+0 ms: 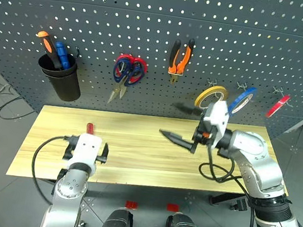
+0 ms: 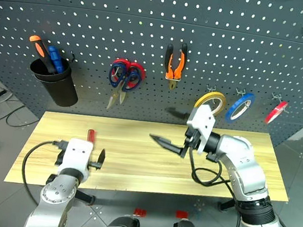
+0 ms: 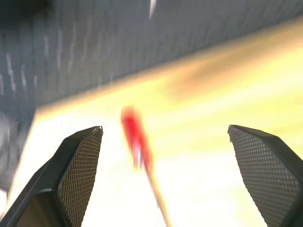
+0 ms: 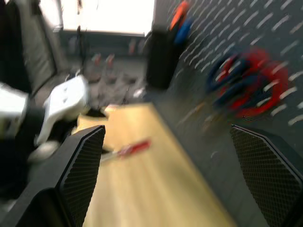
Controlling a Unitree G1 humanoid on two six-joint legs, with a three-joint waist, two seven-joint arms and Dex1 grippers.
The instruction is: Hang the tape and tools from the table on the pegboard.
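The slim red-handled screwdriver (image 1: 89,127) lies on the wooden table (image 1: 144,163) near its left end. My left gripper (image 1: 87,140) hovers low just behind it, open, and the screwdriver (image 3: 136,137) lies beyond its fingers. The blue-handled scissors (image 1: 121,67), the orange-and-black pliers (image 1: 180,58) and the red tape (image 1: 278,105) hang on the pegboard (image 1: 154,12). My right gripper (image 1: 174,122) is open and empty above the table's right half, pointing left toward the screwdriver (image 4: 133,149).
A black cup (image 1: 60,78) on the pegboard's left holds an orange and a blue screwdriver. Red-handled scissors (image 1: 138,70) hang with the blue ones. A yellow roll (image 1: 210,95) and a blue roll (image 1: 243,98) hang left of the red tape.
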